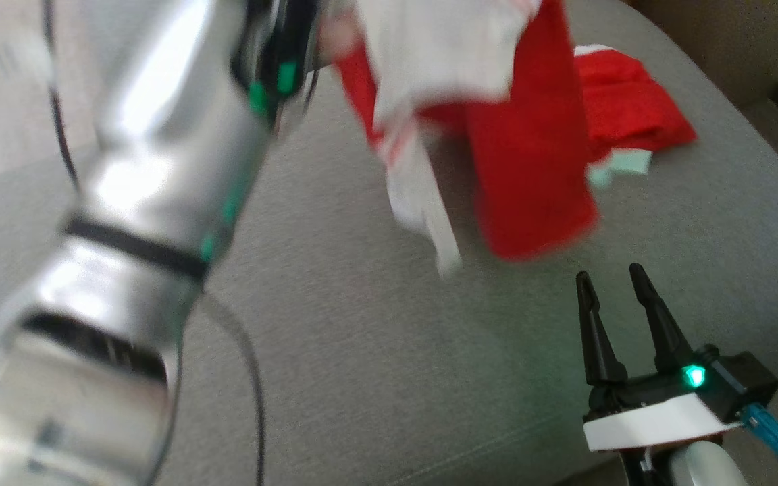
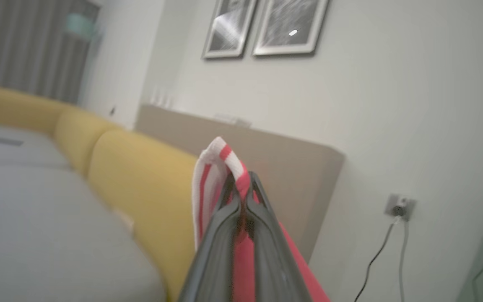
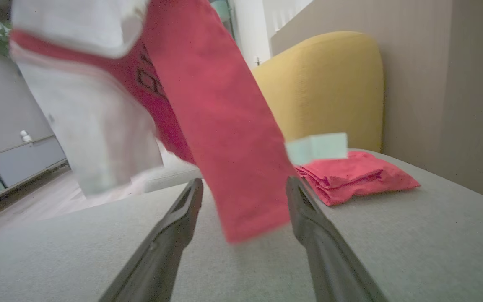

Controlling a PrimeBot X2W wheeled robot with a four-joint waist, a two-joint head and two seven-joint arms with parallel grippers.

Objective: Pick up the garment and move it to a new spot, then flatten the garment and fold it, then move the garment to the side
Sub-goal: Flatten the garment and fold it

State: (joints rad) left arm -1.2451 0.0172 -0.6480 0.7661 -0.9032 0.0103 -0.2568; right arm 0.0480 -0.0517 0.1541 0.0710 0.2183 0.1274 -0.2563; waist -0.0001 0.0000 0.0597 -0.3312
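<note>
Red-and-white jersey hangs from the left fingers above the grey sofa seat.
The left fingers are pinched shut on a ribbed, striped edge of the jersey. Its smooth red panel and limp white panel droop in loose folds, blurred, over the woven grey upholstery. The right fingers, long, dark and tapered, stand apart and empty near the hanging red panel. A folded red cloth lies farther back, before a rounded yellow cushion.
</note>
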